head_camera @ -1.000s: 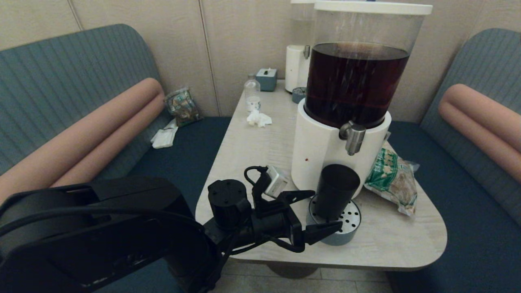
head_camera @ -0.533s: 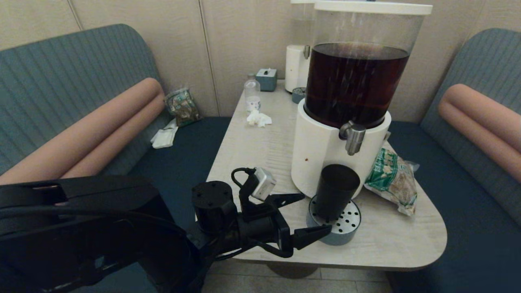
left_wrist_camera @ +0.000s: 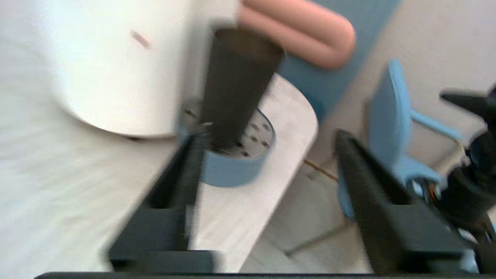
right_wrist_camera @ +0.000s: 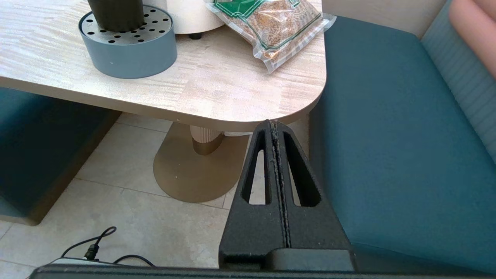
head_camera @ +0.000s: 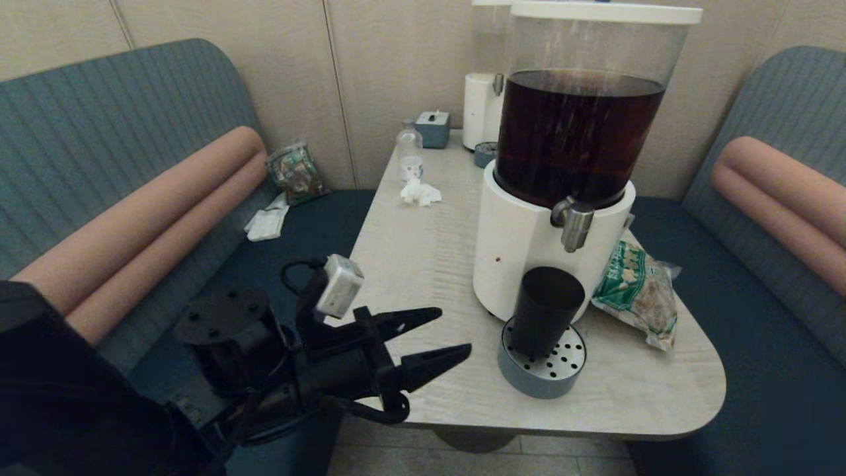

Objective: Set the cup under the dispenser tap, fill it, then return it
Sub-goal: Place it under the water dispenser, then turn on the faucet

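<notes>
Small dark tapered plastic cup (head_camera: 545,311): upright on round grey perforated drip tray (head_camera: 543,370), directly beneath brushed-steel dispenser tap (head_camera: 574,223). Left hand (head_camera: 444,338): spread wide, empty, beside the tray. Right hand (right_wrist_camera: 275,126): pressed closed, below the table (right_wrist_camera: 217,89) edge.

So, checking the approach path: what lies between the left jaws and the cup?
Only bare tabletop, seen in the head view; the cup stands apart on its drip tray.

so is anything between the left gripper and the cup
Nothing visible. The left gripper is open over the table's near edge, with only bare tabletop between it and the cup, which stands on the drip tray.
</notes>
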Tool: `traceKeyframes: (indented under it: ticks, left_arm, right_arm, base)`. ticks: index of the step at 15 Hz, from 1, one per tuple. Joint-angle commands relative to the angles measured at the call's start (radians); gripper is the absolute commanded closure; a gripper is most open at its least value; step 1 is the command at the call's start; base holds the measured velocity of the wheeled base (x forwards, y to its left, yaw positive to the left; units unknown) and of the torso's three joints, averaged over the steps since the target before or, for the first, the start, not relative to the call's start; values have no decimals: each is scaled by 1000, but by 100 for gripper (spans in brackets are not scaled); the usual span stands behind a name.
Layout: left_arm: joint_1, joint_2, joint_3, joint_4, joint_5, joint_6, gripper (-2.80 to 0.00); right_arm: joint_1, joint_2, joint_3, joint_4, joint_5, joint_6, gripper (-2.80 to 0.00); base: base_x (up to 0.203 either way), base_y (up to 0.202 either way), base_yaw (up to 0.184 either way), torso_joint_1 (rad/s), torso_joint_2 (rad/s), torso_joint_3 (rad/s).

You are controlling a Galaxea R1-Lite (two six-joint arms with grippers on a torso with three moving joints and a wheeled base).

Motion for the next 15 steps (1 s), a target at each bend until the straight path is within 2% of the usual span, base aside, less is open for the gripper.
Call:
traceKeyframes:
  ticks: [1, 3, 7, 8, 12, 14, 15]
  left_arm:
    - [46, -186, 76, -9, 23, -5, 0]
    - [81, -324, 139, -9, 75, -15, 0]
    - [146, -633, 269, -9, 225, -62, 0]
    - [185, -725, 308, -9, 247, -70, 0]
    - [368, -1014, 407, 14, 278, -90, 0]
    - [429, -1223, 410, 123, 281, -90, 0]
    - [452, -1340, 407, 213, 282, -90, 0]
  right_arm:
    - [0, -2, 0, 0, 0, -1, 0]
    - [0, -2, 0, 0, 0, -1, 0]
    - [0, -2, 0, 0, 0, -1, 0]
    - [0, -2, 0, 0, 0, -1, 0]
    - [0, -2, 0, 0, 0, -1, 0]
    - [0, -2, 0, 0, 0, -1, 0]
    - [0, -2, 0, 0, 0, -1, 0]
  base:
    - [0, 0, 0, 0, 0, 0]
    - [0, 0, 0, 0, 0, 0]
    - [0, 0, 0, 0, 0, 0]
    - [0, 0, 0, 0, 0, 0]
    - [0, 0, 0, 0, 0, 0]
    - [0, 0, 0, 0, 0, 0]
    - [0, 0, 0, 0, 0, 0]
